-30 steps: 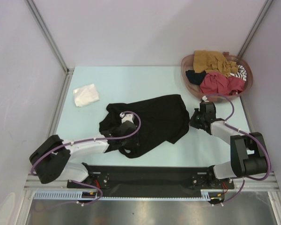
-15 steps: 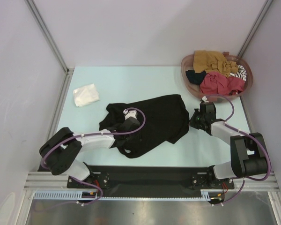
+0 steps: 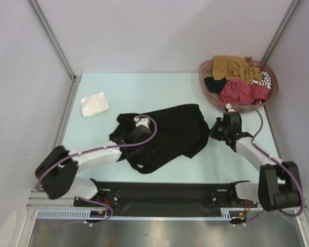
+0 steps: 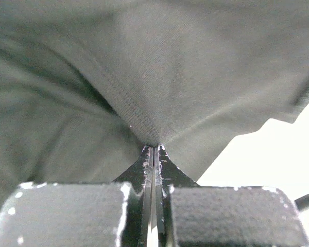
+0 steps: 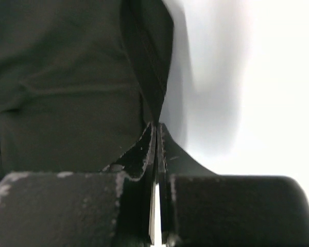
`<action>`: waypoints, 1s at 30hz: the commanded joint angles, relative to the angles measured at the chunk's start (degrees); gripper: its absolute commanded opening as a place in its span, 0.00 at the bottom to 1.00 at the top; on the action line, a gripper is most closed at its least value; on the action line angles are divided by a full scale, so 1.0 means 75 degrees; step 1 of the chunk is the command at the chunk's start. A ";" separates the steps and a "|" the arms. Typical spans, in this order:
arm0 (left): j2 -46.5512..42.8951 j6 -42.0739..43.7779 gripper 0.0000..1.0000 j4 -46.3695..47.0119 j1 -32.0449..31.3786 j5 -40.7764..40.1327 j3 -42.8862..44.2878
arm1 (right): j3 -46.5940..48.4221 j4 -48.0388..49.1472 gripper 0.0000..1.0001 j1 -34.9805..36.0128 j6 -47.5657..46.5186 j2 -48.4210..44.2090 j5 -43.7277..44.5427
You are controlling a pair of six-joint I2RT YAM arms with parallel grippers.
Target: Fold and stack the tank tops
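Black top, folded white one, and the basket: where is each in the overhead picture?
black tank top (image 3: 177, 131): overhead view, middle of its spread body.
white tank top (image 3: 95, 104): overhead view, centre of the folded square.
basket (image 3: 202, 72): overhead view, its left rim.

Robotics laboratory test cell. A pale mint-green flat tabletop (image 3: 159, 92) is boxed in along its left, far and right edges by plain lilac-grey wall panels (image 3: 159, 36), held by bare aluminium frame posts (image 3: 51, 38) at the far corners. Along the near edge, a black metal base plate (image 3: 165, 193) carries two white-and-black jointed robot arms (image 3: 92, 157) — a white slotted cable duct (image 3: 67, 212) runs just in front of it.
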 commanded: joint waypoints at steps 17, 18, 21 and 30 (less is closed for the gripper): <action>-0.4387 0.2499 0.00 -0.6323 0.1453 -0.0646 0.6913 | 0.5584 -0.3939 0.00 -0.1015 -0.0703 -0.3268 -0.2120; -0.4422 0.2535 0.00 -0.6510 0.1453 -0.0753 0.7265 | 0.5810 -0.3986 0.00 -0.1015 -0.0668 -0.3326 -0.2167; -0.4598 0.2652 0.00 -0.6910 0.1453 -0.0743 0.8588 | 0.6805 -0.4185 0.00 -0.1015 -0.0516 -0.3537 -0.2378; -0.5020 0.2664 0.00 -0.7333 0.1453 -0.0672 0.9062 | 0.8975 -0.5028 0.00 -0.1027 -0.0691 -0.3808 -0.2578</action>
